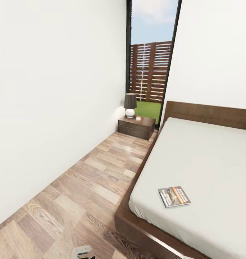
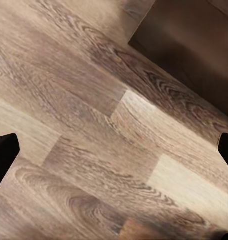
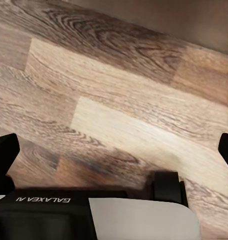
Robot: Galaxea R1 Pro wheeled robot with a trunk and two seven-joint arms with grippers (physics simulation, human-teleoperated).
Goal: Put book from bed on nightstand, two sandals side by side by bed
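The book (image 1: 174, 196) lies flat on the pale grey mattress of the bed (image 1: 209, 158), near the bed's near left corner, orange band up. One nightstand (image 1: 136, 126) stands at the far end of the aisle, beside the headboard and below the window. My left gripper (image 2: 115, 152) hangs open over bare plank floor, its dark fingertips (image 2: 4, 154) at the frame's edges. Over the floor too, my right gripper (image 3: 115, 152) is open with nothing between its fingers. The sandals are out of view.
A lamp (image 1: 130, 105) with a dark shade stands on the nightstand. A narrow aisle of wood floor (image 1: 83, 180) runs between the white wall (image 1: 47, 108) and the bed's dark frame (image 1: 137, 226). My own base (image 3: 69, 210) shows under the right gripper.
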